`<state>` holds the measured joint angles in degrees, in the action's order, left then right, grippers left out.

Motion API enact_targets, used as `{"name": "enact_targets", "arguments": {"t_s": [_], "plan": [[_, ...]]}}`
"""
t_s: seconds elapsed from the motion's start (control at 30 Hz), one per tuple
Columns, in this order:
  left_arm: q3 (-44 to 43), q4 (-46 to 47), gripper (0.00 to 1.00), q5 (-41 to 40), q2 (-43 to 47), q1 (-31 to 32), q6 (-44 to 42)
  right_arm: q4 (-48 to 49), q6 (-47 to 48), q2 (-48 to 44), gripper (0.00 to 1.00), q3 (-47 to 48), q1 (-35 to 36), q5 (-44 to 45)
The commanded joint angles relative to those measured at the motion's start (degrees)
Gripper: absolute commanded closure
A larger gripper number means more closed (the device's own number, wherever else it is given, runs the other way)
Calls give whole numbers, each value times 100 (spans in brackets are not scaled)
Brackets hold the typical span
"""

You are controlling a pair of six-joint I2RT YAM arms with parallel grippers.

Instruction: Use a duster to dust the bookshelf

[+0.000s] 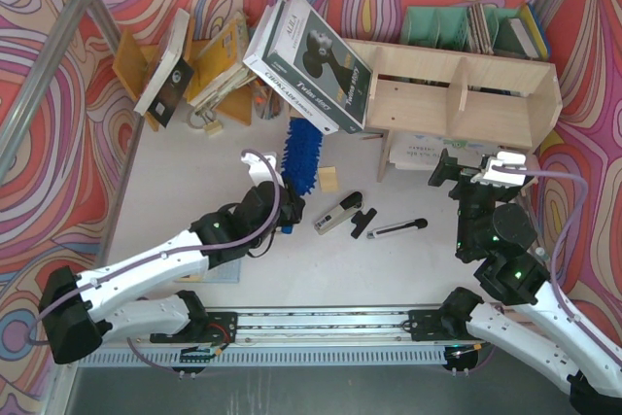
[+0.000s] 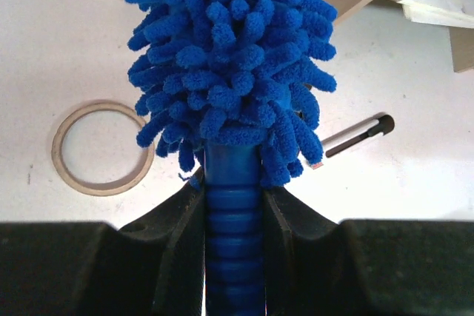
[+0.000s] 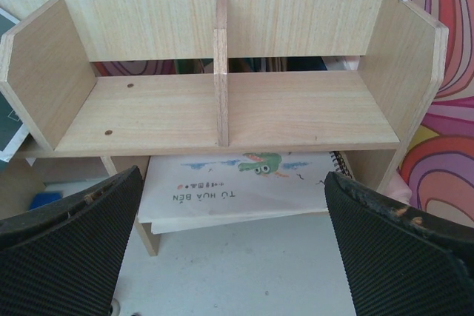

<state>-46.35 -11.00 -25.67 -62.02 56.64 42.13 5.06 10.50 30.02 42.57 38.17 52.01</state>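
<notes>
Left arm (image 1: 155, 264): reaches from the lower-left base, forward and to the right.
Left end effector (image 2: 233, 205): fingers clamped on both sides of the duster (image 2: 229, 49) handle.
Right arm (image 1: 520, 284): folded, wrist up, facing forward.
Right end effector (image 3: 231, 183): fingers spread wide apart.

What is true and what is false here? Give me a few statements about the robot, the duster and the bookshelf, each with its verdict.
1. The left gripper is shut on the duster. True.
2. The right gripper holds a book. False: it is open and empty, facing the bookshelf.
3. The bookshelf's two upper compartments hold nothing. True.
4. The rod lies inside the bookshelf. False: it lies on the table, in front of the bookshelf.
</notes>
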Motion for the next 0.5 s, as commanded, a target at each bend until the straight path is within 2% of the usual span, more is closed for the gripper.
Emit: {"name": "enact_targets", "arguments": {"t_s": [0.0, 0.17, 0.47], "plan": [[-439, 351, 100, -350, -232, 294, -360, -49, -57, -55, 1, 94, -35, 11], [-838, 470, 100, -367, -607, 638, -498, -65, -76, -131, 1, 85, -44, 28], [-1222, 732, 100, -73, -1125, 884, -522, -97, -118, -120, 1, 94, -41, 2]]}}
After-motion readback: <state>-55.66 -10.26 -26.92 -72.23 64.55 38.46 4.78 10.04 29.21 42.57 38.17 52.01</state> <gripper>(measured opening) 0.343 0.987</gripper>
